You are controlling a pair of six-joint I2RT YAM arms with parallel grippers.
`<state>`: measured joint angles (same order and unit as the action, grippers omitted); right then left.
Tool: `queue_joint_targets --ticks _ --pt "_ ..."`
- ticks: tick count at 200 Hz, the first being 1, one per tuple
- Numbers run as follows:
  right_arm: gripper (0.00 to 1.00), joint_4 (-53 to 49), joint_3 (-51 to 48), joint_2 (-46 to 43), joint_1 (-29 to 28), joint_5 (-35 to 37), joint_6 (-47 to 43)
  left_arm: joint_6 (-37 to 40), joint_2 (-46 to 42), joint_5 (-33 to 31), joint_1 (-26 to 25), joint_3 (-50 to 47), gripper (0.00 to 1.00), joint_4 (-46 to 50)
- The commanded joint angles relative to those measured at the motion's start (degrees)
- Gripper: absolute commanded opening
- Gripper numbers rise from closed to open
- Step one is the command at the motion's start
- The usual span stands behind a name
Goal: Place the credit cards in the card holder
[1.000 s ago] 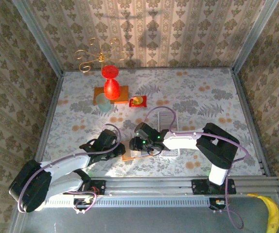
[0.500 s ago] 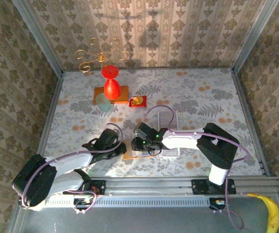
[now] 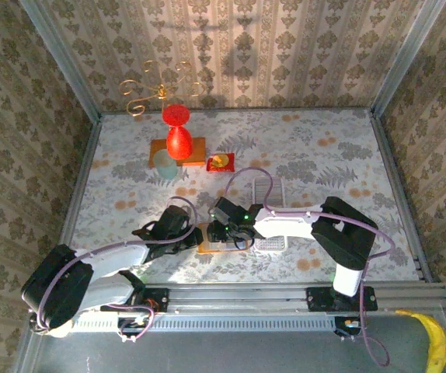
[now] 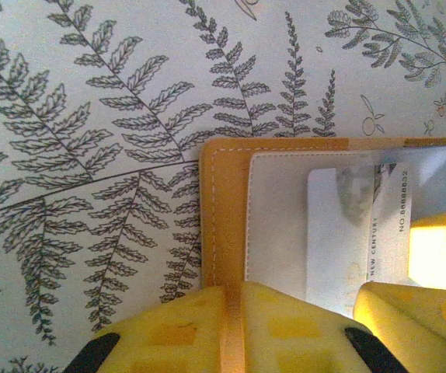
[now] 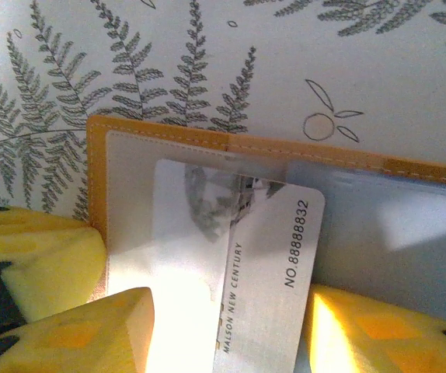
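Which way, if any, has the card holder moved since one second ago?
Slightly to the right; the card holder stays below the red vase.

I see the card holder (image 4: 223,217) lying open and flat on the bench, close to the near edge and a little left of its middle. It is mustard-orange leather with pale stitching along its border, and its inside face carries a translucent pocket. One credit card (image 5: 235,249) sits partway inside that pocket. It is pale grey-white and tilted slightly off square. Its inner end is blurred behind the plastic; its outer end is bare and printed NO.88888832 and NEW CENTURY.
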<state>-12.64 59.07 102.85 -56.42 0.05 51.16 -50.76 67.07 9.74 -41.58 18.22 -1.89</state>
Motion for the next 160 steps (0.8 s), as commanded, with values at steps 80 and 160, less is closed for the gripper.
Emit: queue_joint_targets --ticks 80,160 --pt "0.25 -5.92 1.87 1.11 -0.92 2.58 -0.39 0.93 1.14 -0.33 0.11 -2.31 0.13 3.5" --pt "0.3 -0.32 1.77 0.73 -1.76 -1.13 2.97 0.67 0.98 -0.25 0.01 -2.4 0.13 3.49"
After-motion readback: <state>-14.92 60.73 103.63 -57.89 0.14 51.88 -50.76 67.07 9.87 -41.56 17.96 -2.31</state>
